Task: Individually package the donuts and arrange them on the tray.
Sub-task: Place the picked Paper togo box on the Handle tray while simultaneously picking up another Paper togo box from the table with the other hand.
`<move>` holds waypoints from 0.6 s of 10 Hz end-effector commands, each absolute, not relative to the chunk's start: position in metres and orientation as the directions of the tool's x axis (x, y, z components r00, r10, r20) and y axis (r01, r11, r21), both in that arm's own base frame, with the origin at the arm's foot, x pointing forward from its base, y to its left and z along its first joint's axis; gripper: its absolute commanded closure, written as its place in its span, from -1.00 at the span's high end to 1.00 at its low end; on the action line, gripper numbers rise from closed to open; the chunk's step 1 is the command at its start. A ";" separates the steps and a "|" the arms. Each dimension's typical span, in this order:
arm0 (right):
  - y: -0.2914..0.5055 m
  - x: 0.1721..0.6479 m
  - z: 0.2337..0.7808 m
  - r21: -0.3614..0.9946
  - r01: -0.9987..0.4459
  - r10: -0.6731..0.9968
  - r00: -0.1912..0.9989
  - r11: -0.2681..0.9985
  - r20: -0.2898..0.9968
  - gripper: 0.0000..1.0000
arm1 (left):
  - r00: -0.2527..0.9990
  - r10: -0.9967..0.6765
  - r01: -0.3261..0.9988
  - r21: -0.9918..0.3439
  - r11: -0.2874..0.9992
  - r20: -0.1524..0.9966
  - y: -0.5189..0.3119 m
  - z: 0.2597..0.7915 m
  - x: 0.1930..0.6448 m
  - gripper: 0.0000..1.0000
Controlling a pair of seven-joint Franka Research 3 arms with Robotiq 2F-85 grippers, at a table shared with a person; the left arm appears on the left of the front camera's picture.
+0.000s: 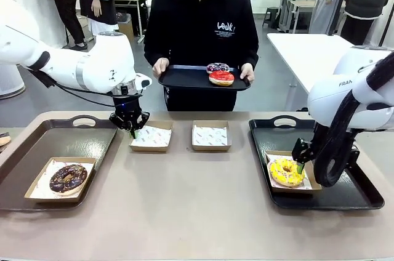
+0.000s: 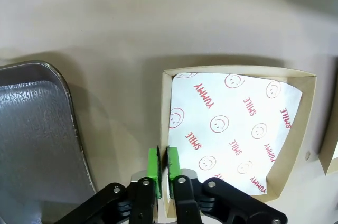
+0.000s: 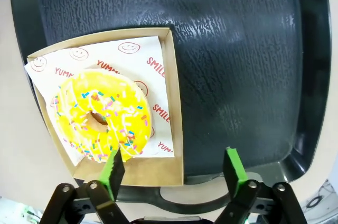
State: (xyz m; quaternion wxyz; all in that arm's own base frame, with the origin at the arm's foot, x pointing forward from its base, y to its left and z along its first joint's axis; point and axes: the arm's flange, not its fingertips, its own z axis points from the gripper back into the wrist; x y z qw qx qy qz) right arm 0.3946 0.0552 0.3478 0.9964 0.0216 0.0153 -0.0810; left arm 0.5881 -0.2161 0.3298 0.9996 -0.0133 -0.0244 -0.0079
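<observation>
Donuts lay apart: the chocolate donut (image 1: 68, 178) boxed on the left tray (image 1: 37, 144), the yellow donut (image 3: 100, 121) boxed on the right tray (image 3: 237, 49), and the red donut (image 1: 221, 77) and purple donut (image 1: 217, 67) on a person's tray (image 1: 181, 79). On the worktop (image 1: 197, 199), the left gripper (image 2: 163, 159) pinched the empty box (image 2: 237, 70) by its wall. The right gripper (image 3: 173, 163) hung open over the yellow donut's edge.

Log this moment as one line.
left gripper: shut on wall of empty brown paper box | right gripper: open over boxed yellow sprinkled ring donut
</observation>
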 end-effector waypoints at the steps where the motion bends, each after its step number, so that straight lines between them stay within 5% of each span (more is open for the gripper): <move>1: 0.049 0.377 0.347 0.092 0.155 -0.154 0.988 0.984 -0.023 1.00 | 0.999 -0.005 0.008 -0.054 0.998 0.049 -0.211 0.331 0.593 -1.00; 5: 0.039 0.367 0.359 0.139 0.173 -0.169 0.985 0.975 -0.044 1.00 | 0.999 0.001 0.002 -0.060 0.998 0.045 -0.210 0.334 0.592 -1.00; 6: 0.026 0.356 0.372 0.271 0.131 -0.122 0.991 0.954 -0.050 1.00 | 1.000 -0.018 0.018 -0.059 0.998 0.015 -0.212 0.341 0.590 -1.00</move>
